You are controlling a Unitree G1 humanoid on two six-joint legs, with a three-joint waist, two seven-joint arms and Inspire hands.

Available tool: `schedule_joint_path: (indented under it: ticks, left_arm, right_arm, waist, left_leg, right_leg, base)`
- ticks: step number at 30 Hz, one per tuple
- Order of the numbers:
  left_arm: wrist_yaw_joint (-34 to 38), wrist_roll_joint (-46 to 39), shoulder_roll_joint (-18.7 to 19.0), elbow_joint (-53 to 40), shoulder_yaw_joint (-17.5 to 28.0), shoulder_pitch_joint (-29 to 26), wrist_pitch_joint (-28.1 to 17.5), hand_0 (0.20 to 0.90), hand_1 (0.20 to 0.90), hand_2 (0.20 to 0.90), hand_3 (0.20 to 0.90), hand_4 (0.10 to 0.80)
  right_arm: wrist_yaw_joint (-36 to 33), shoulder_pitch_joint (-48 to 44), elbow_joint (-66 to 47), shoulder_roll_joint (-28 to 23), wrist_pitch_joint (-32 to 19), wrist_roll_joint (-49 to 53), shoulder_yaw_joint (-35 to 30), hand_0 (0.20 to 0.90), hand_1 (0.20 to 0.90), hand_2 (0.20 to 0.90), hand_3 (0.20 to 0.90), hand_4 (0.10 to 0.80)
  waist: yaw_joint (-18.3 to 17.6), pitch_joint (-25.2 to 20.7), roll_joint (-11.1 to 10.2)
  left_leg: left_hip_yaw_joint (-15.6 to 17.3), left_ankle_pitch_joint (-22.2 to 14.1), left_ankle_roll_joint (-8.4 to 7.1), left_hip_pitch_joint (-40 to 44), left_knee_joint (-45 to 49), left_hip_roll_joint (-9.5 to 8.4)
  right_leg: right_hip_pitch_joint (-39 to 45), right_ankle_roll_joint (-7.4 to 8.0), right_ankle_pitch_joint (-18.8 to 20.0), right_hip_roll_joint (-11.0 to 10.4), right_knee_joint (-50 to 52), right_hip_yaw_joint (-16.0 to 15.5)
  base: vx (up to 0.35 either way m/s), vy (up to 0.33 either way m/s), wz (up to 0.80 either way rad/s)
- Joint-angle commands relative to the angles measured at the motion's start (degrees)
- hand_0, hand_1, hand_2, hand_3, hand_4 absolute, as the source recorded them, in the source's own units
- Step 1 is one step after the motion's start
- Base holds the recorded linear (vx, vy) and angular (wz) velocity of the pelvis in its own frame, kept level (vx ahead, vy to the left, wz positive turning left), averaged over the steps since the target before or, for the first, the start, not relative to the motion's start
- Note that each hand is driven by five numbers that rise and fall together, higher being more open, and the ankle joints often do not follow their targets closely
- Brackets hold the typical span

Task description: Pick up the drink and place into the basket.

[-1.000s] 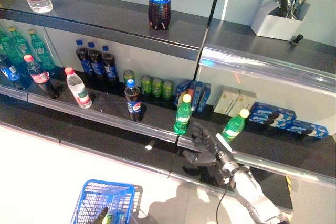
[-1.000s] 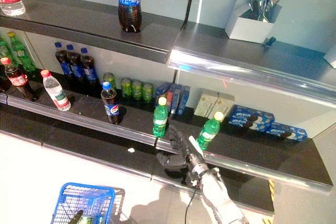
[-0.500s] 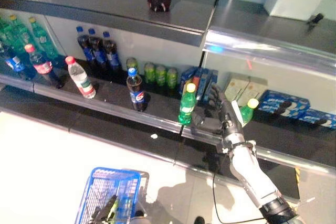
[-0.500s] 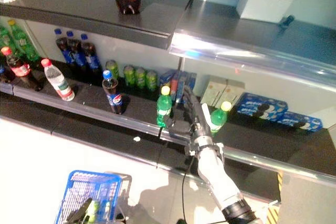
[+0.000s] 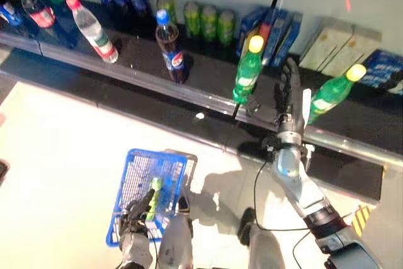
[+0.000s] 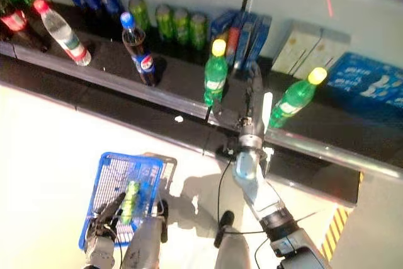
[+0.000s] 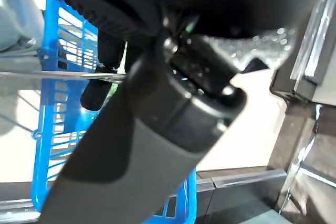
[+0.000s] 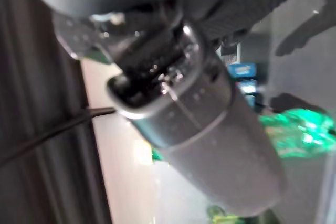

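Two green drink bottles with yellow caps stand on the low dark shelf, one (image 5: 247, 70) to the left and one (image 5: 332, 92) leaning to the right. My right hand (image 5: 284, 96) reaches onto the shelf between them, open with straight fingers. Its thumb points toward the left bottle and no finger closes round it. The blue wire basket (image 5: 129, 171) hangs low at the left with green cans (image 5: 155, 192) lying inside. My left hand (image 5: 135, 215) is at its near end, fingers (image 7: 105, 51) curled about the thin wire handle.
Along the shelf stand a cola bottle (image 5: 171, 45), a leaning water bottle (image 5: 93, 28), green cans (image 5: 208, 22), blue packs (image 5: 271, 29) and beige boxes (image 5: 330, 42). A metal rail (image 5: 189, 96) edges the shelf front. Pale floor lies beneath the basket.
The camera has tilted down, bringing the basket and my left hand into fuller view. My right hand moved from in front of the shelf rail to stand between the two green bottles.
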Motion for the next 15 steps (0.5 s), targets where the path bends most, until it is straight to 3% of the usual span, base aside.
schedule_joint_path:
  ticks: [1, 15]
  left_arm:
    - [1.0, -0.3, 2.0, -2.6, -4.2, 6.3, -3.8, 0.3, 0.3, 0.3, 0.2, 0.1]
    - [2.4, -0.2, 2.4, -6.8, -7.2, 3.8, -2.2, 0.3, 0.3, 0.3, 0.2, 0.1]
  right_arm:
    - [-4.9, -8.2, -5.6, 0.2, -3.3, -5.4, -2.3, 0.9, 0.9, 0.9, 0.9, 0.8]
    - [-9.4, -18.2, -0.3, 0.2, -2.2, -6.5, -4.0, 0.9, 0.9, 0.9, 0.9, 0.8]
  waist:
    - [0.1, -1.6, -1.0]
    - [2.3, 4.1, 0.9]
  left_leg:
    - [-4.3, 2.0, -1.88, -1.4, 1.0, 2.17]
    - [-6.0, 3.3, -1.01, -7.6, 4.1, 0.47]
  right_leg:
    - [0.4, 1.57, 1.5, -4.7, 1.2, 0.4]
    - [-4.8, 1.25, 1.8, -5.4, 4.9, -0.1]
  base:
    - [-0.131, 0.046, 0.05]
    - [-0.055, 0.024, 0.04]
